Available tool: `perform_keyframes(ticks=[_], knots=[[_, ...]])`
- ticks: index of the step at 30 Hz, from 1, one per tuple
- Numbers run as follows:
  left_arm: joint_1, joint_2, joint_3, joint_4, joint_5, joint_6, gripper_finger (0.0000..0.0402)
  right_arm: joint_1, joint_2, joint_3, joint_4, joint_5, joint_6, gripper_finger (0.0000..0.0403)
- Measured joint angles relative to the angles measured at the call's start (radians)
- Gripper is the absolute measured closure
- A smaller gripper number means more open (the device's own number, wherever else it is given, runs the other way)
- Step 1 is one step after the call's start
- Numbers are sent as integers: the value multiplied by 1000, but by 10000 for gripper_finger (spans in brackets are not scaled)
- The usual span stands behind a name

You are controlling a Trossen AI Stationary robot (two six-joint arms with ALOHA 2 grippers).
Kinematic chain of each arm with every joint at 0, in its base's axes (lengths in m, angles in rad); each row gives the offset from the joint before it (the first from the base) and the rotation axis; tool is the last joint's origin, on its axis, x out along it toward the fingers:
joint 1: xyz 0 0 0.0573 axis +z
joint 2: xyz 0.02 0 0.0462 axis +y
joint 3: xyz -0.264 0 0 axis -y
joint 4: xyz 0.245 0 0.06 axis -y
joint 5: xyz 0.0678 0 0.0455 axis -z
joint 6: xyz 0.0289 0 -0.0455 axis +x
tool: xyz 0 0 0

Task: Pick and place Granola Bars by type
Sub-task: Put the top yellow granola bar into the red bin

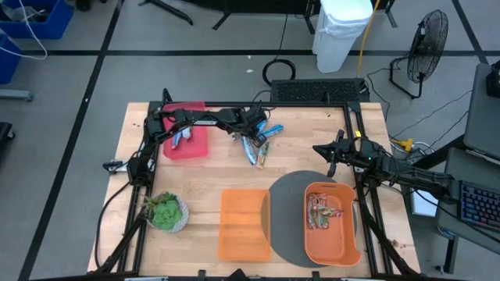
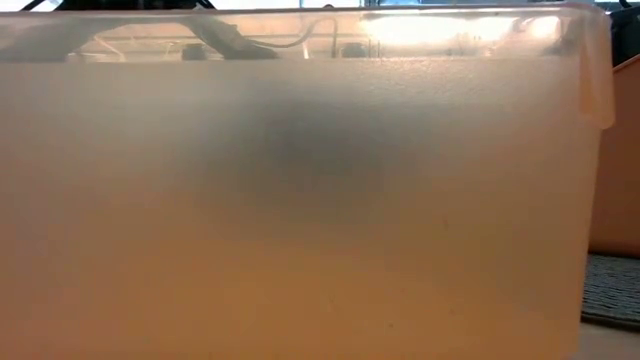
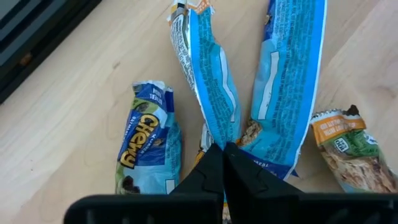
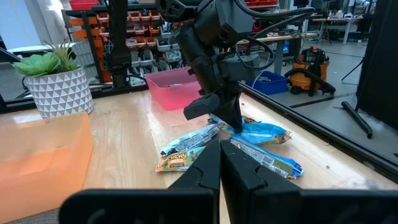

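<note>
While we scan the table [image 1: 203,183] from its left edge, we get the potted plant [image 1: 165,211] near the front-left corner, then a pink bin [image 1: 187,140] at the back with a couple of bars in it. The left gripper [image 1: 251,133] sits down in the loose pile of Granola Bars [image 1: 262,144] at back centre, its fingers pinched together against a blue bar [image 3: 211,81]; we honestly can't tell if the wrapper is actually caught. There's plenty of bare wood around the pile. Further right come an orange bin [image 1: 244,225], then another orange bin [image 1: 334,226] on a dark round mat [image 1: 287,218], holding reddish bars. The right gripper [image 1: 331,154] waits by the right edge, fingers together, holding nothing. The low view is basically all tub wall [image 2: 300,200], hiding everything behind it. One wrapper [image 3: 146,146] reads "Chewy"; the other print is too small for us.
</note>
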Motion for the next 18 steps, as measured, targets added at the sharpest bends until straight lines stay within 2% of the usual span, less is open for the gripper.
perform_keyframes(ticks=[12, 18], knots=[[-6, 0, 0, -10, -4, 33, 398, 0, 0, 0, 0, 0, 0, 403], [-18, 0, 0, -21, -76, 32, 398, 0, 0, 0, 0, 0, 0, 403]])
